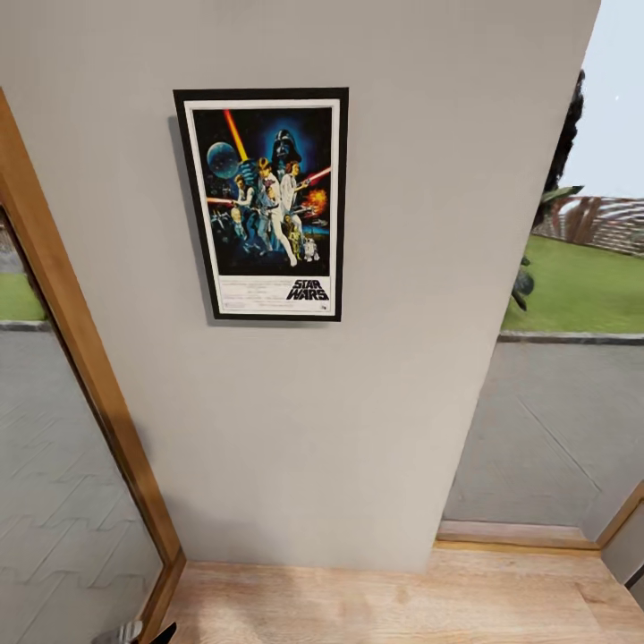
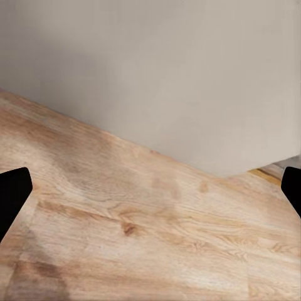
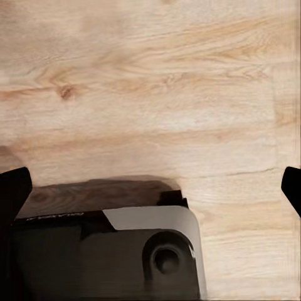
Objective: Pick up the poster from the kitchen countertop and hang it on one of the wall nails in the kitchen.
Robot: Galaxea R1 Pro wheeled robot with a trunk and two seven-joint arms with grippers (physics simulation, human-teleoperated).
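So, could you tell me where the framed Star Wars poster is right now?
In the head view, the black-framed Star Wars poster hangs on the pale grey wall panel, upper left of centre.

Poster (image 1: 261,204) on wall (image 1: 376,358) — floor (image 1: 402,608) below.

The Star Wars poster (image 1: 261,204) hangs upright on a pale grey wall panel (image 1: 358,429). Wood-framed glazing (image 1: 85,358) flanks the panel, and below is a wooden floor (image 1: 402,604).

I can't see the nail behind the poster (image 1: 261,204). Its small print under the artwork is unreadable. The picture edges cut both grippers' fingertips (image 2: 14,197) to dark slivers.
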